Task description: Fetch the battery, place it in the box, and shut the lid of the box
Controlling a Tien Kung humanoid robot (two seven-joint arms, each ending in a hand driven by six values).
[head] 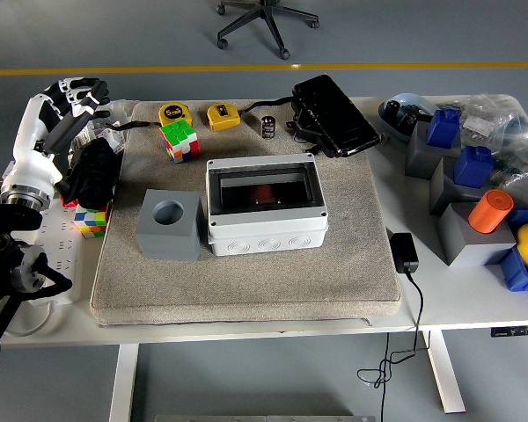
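Head view: left hand [77,95] sits raised over the table's far-left corner, fingers loosely spread, holding nothing. Right arm is not in view.

Battery [268,127] (small dark cylinder, upright) stands at the far edge of the grey mat [246,277], between the yellow tape measure [222,116] and the black case [334,114]. Box [264,204] sits mid-mat, near the battery but apart from it; whether its clear lid is already down cannot be told from this angle.

Step in hand, by judgement: reach for the battery.

Procedure, recommended:
1. Route the hand along the far side of the mat, above the cube puzzle [179,141] and both tape measures; approx. straight line to target.
2. Approach the battery from above. Clearance to the black case's strap is tight, so keep fingers narrow on descent.
3. Pinch across the cylinder's sides, thumb opposed. It is small and may tip or roll if nudged.
4. Lift vertically before moving toward the box.

Note: grey block [169,226] lies just beside the box; avoid it on transfer.
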